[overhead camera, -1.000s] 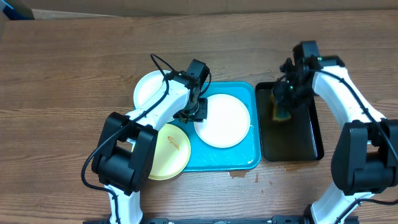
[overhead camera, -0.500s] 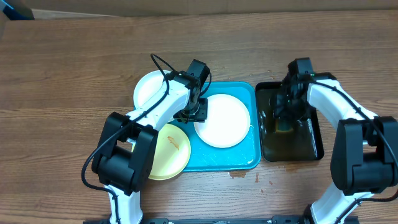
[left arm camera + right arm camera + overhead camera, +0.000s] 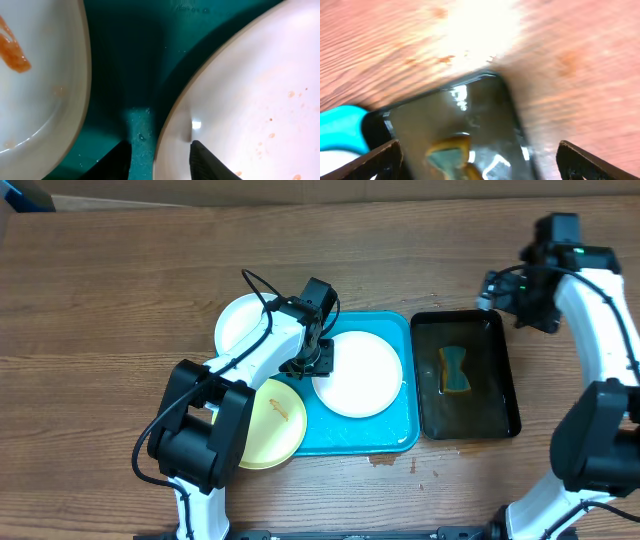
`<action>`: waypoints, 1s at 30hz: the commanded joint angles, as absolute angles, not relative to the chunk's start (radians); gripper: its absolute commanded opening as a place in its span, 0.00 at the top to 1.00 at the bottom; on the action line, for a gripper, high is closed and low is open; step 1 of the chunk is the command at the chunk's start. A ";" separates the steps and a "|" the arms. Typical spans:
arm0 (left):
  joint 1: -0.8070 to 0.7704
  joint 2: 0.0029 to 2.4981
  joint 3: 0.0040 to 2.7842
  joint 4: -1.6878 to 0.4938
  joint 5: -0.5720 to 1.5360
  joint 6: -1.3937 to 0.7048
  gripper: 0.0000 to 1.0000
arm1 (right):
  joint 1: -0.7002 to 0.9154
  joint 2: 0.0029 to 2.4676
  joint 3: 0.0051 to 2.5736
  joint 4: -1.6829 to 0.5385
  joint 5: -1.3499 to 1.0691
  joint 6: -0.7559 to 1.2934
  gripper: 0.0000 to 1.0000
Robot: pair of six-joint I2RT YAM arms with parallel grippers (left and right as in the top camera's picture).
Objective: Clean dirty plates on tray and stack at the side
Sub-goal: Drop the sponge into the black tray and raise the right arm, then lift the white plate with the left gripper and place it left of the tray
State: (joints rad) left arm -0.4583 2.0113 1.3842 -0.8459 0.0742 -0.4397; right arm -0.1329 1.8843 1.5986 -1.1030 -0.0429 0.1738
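A white plate [image 3: 360, 375] with faint orange specks lies on the turquoise tray [image 3: 370, 438]. My left gripper [image 3: 318, 360] stands at its left rim. In the left wrist view the gripper [image 3: 161, 161] straddles that plate's [image 3: 250, 100] rim, one finger over the tray [image 3: 130, 60], the other over the plate, with gaps showing, so it is open. A pale yellow plate [image 3: 272, 425] with an orange smear overlaps the tray's left edge. Another white plate [image 3: 243, 322] sits at the tray's back left. My right gripper [image 3: 503, 296] hangs wide open and empty near the black tray's back right corner.
A narrow black tray [image 3: 512, 405] of wet, shiny surface stands right of the turquoise tray, with a yellow-and-green sponge [image 3: 455, 370] lying in it. The right wrist view shows the sponge [image 3: 452, 152] below the open right gripper [image 3: 479, 150]. Small spills mark the table near the tray's front right corner.
My right gripper has opened, let go of the sponge and moved up and to the back right. The sponge now lies in the black tray. The left arm has stayed put.
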 commanded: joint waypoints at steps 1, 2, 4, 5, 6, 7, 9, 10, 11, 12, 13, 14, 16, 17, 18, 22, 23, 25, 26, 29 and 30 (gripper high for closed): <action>-0.466 2.008 1.374 -0.838 0.072 -0.472 0.61 | -0.168 1.857 1.608 -1.110 -0.035 0.184 0.00; -0.466 2.008 1.372 -0.837 0.072 -0.472 0.61 | -0.177 1.857 1.608 -1.105 -0.035 0.184 0.00; -0.466 2.008 1.369 -0.837 0.072 -0.472 0.61 | -0.187 1.857 1.608 -1.104 -0.035 0.183 0.00; -0.466 2.008 1.368 -0.837 0.072 -0.472 0.61 | -0.191 1.857 1.608 -1.104 -0.035 0.183 0.00; -0.466 2.008 1.365 -0.836 0.071 -0.472 0.64 | -0.192 1.857 1.608 -1.105 -0.035 0.183 0.00; -0.466 2.008 1.364 -0.835 0.071 -0.472 0.67 | -0.192 1.857 1.608 -1.105 -0.035 0.184 0.00; -0.466 2.008 1.363 -0.837 0.072 -0.472 0.69 | -0.192 1.857 1.608 -1.105 -0.035 0.184 0.00; -0.466 2.008 1.362 -0.837 0.072 -0.472 0.69 | -0.192 1.857 1.608 -1.105 -0.035 0.183 0.00; -0.466 2.008 1.362 -0.837 0.072 -0.472 0.73 | -0.192 1.857 1.608 -1.105 -0.035 0.183 0.00; -0.466 2.008 1.362 -0.837 0.072 -0.472 0.78 | -0.192 1.857 1.608 -1.105 -0.035 0.183 0.00; -0.466 2.008 1.362 -0.837 0.072 -0.472 0.82 | -0.192 1.857 1.608 -1.105 -0.035 0.184 0.00; -0.466 2.008 1.362 -0.836 0.072 -0.472 0.86 | -0.192 1.857 1.608 -1.105 -0.035 0.184 0.00; -0.466 2.008 1.363 -0.832 0.072 -0.472 0.91 | -0.192 1.857 1.608 -1.105 -0.035 0.184 0.00; -0.464 2.008 1.364 -0.832 0.073 -0.472 0.96 | -0.192 1.857 1.608 -1.105 -0.035 0.183 0.00; -0.463 2.008 1.368 -0.833 0.078 -0.471 0.96 | -0.192 1.857 1.608 -1.105 -0.035 0.183 0.00; -0.451 1.996 1.410 -0.842 0.133 -0.403 0.96 | -0.192 1.857 1.608 -1.105 -0.035 0.183 0.00; -0.450 1.990 1.422 -0.846 0.131 -0.403 0.96 | -0.192 1.857 1.608 -1.105 -0.035 0.184 0.00; -0.444 1.965 1.474 -0.874 0.130 -0.380 0.96 | -0.192 1.857 1.608 -1.105 -0.035 0.184 0.00; -0.440 1.957 1.499 -0.891 0.126 -0.368 0.96 | -0.192 1.857 1.608 -1.105 -0.035 0.184 0.00; -0.430 1.941 1.577 -0.945 0.120 -0.346 0.96 | -0.192 1.857 1.608 -1.105 -0.035 0.184 0.00; -0.427 1.938 1.610 -0.965 0.120 -0.341 0.96 | -0.192 1.857 1.608 -1.105 -0.035 0.184 0.00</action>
State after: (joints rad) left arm -0.4480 2.0037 1.5013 -0.9306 0.1192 -0.3943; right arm -0.1894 1.8843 1.5986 -1.1095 -0.0376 0.1795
